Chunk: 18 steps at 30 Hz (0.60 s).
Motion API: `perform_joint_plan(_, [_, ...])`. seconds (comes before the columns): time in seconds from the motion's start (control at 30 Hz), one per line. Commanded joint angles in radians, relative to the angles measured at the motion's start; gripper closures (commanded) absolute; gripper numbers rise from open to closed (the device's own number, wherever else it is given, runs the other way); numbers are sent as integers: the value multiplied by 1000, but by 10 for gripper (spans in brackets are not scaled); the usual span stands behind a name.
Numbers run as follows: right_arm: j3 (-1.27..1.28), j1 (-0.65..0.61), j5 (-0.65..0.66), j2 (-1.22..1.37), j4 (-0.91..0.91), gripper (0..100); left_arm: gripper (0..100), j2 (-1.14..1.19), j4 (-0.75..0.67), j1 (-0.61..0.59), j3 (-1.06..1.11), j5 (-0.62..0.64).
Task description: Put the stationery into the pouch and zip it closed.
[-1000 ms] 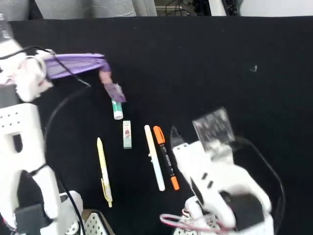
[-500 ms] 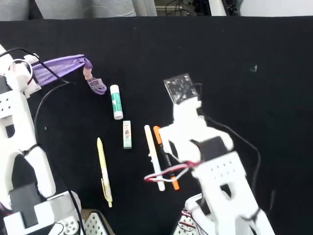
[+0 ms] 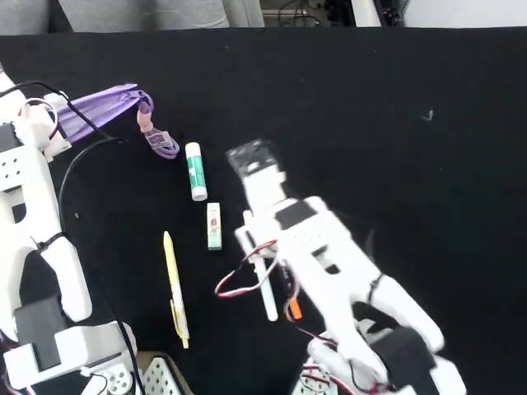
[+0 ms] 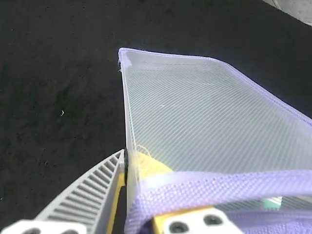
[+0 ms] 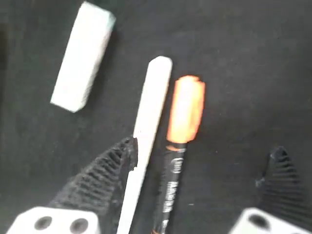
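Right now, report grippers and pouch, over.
Left gripper shut on purple mesh pouch. Right gripper open above white pen and orange-capped black marker. White eraser block close by.

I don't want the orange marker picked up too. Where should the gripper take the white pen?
Across its slim barrel, straight from above: the white pen lies flat with the orange marker close alongside. One jaw goes in that narrow gap, the other on the free side toward the eraser. The open right gripper probably spans both, so shift it first.
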Motion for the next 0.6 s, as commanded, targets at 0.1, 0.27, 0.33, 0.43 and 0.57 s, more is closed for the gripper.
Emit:
perform_joint_plan(0.1, [-87, -29, -58, 117, -25, 619, 972, 8, -6, -4, -24, 14])
perform_joint_plan(0.27, [-133, 23, -80, 179, -25, 619, 972, 8, -6, 18, -18, 14])
perform_joint_plan(0.33, [-150, 49, -74, 197, -25, 619, 972, 8, -6, 33, -16, 14])
perform_joint_plan(0.43, [-170, 78, -71, 220, -26, 619, 972, 8, -5, 42, -16, 14])
perform_joint_plan(0.57, [-177, 87, -71, 274, -78, 619, 972, 9, -6, 38, -16, 14])
